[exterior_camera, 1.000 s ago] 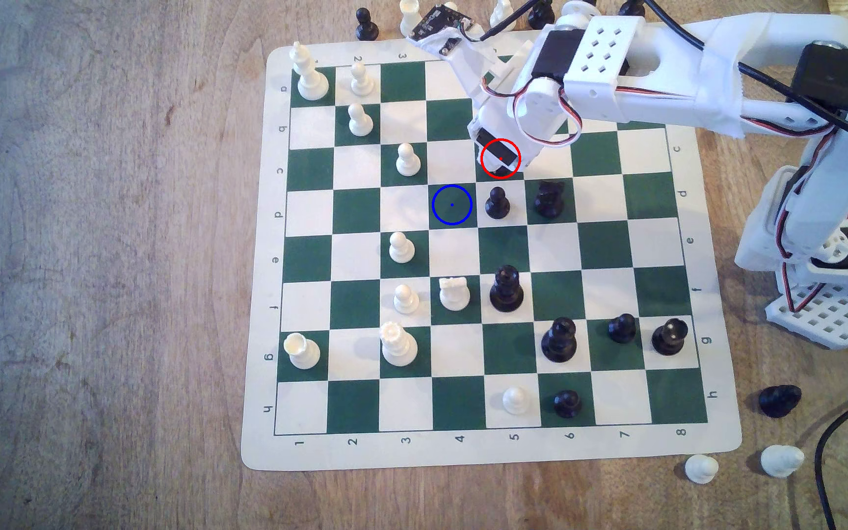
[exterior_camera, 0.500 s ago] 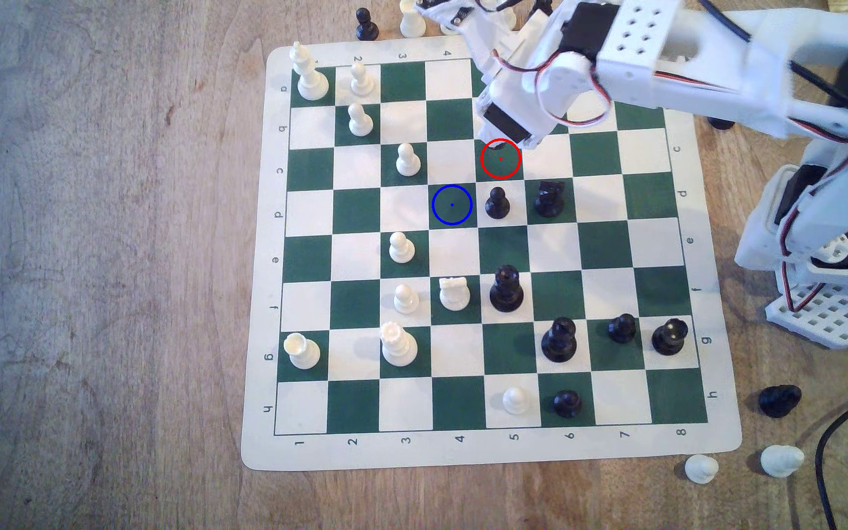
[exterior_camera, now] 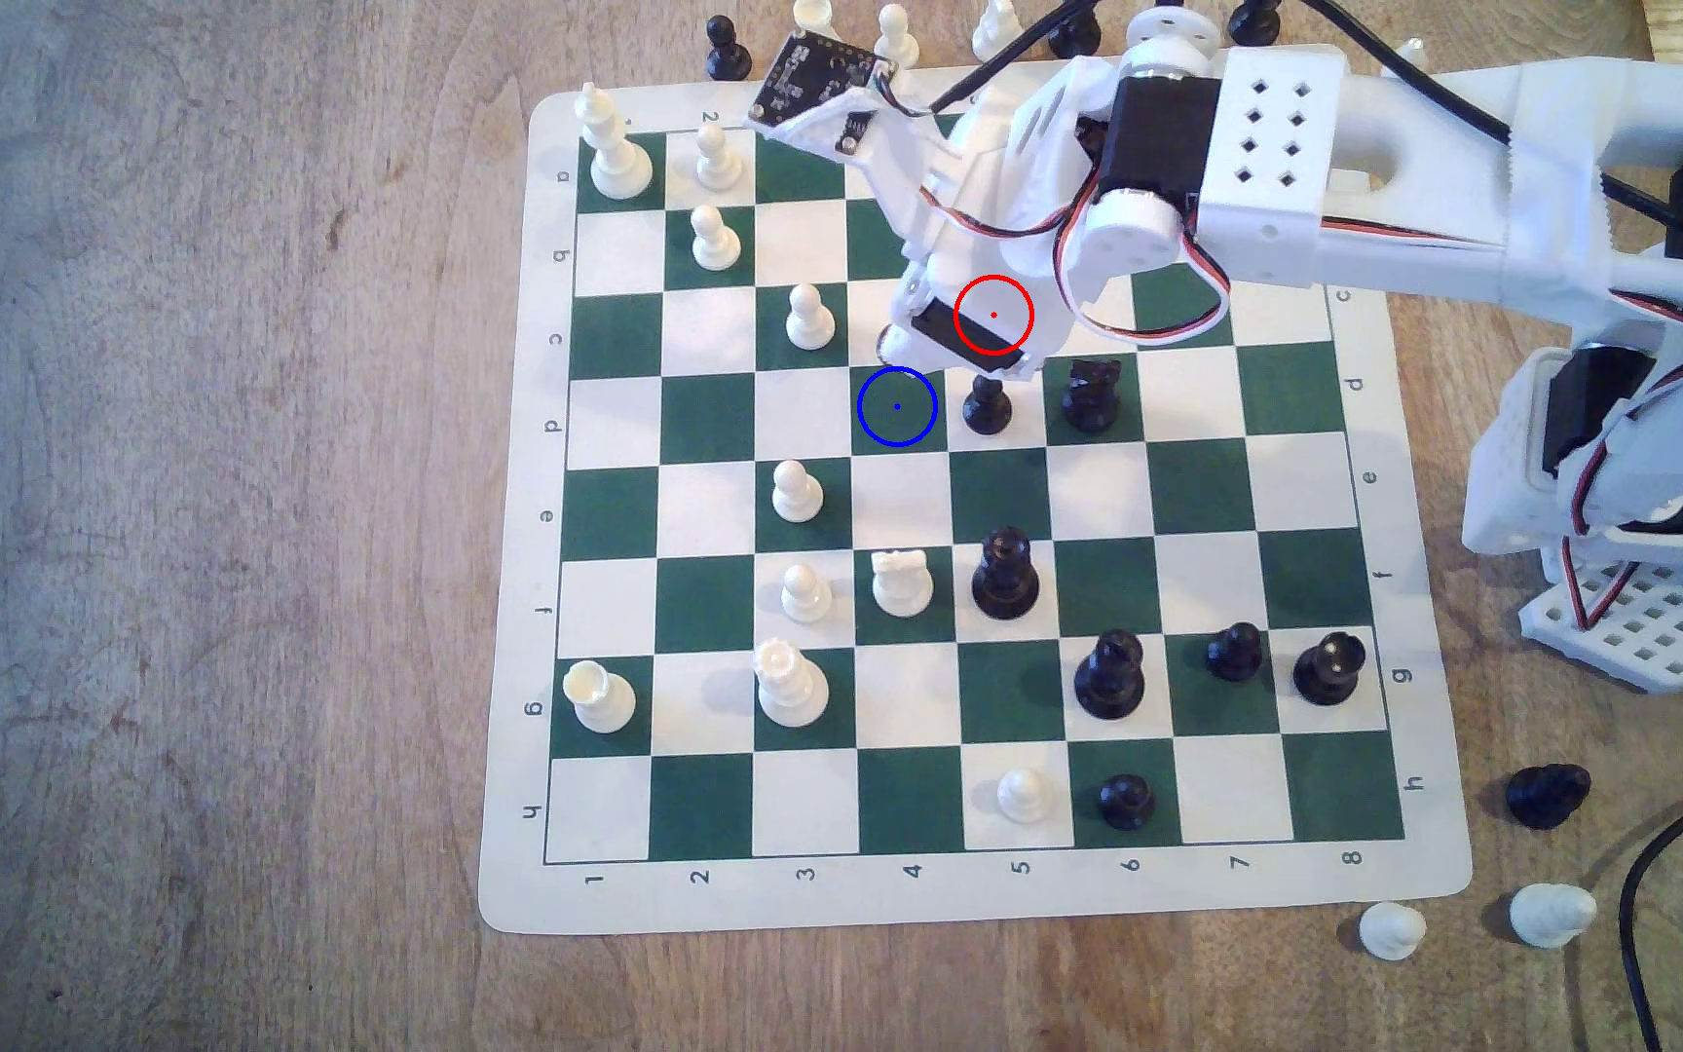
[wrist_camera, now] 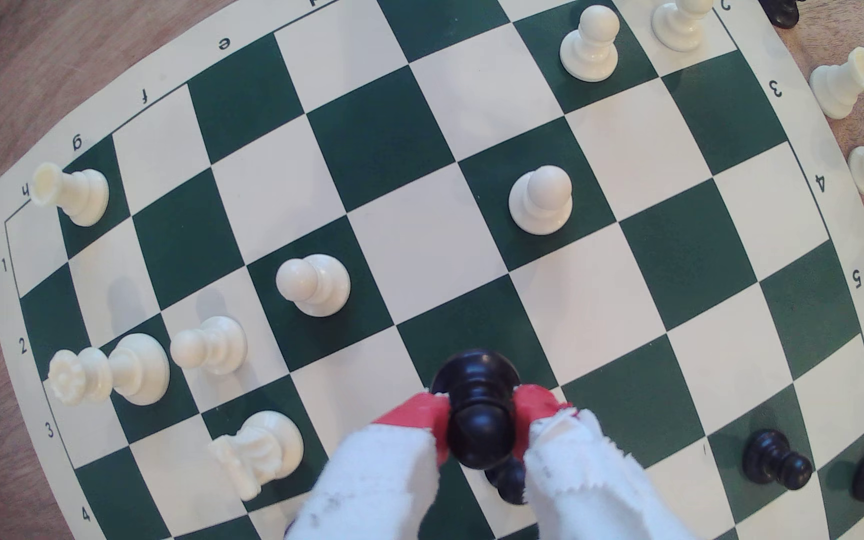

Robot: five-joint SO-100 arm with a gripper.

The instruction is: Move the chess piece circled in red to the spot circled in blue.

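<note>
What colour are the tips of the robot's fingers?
Red. The fingertips pinching the black pawn are red, with white cloth wrapped behind them; the wrist view shows it best.

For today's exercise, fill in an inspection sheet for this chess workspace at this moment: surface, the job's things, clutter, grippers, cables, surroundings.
Surface: green and cream chess mat lying on a wooden table.
Job's things: black pawn held between the red-tipped jaws, above the board; blue-ringed square unoccupied.
Clutter: cream and black pieces across the board; a black pawn stands next to the ringed square, on the exterior view's right.
Grippers: gripper closed on the pawn.
Cables: black cable on the table beside the mat; red, black and white wires looped at the wrist.
Surroundings: spare pieces off the mat, including a fallen black piece.
</note>
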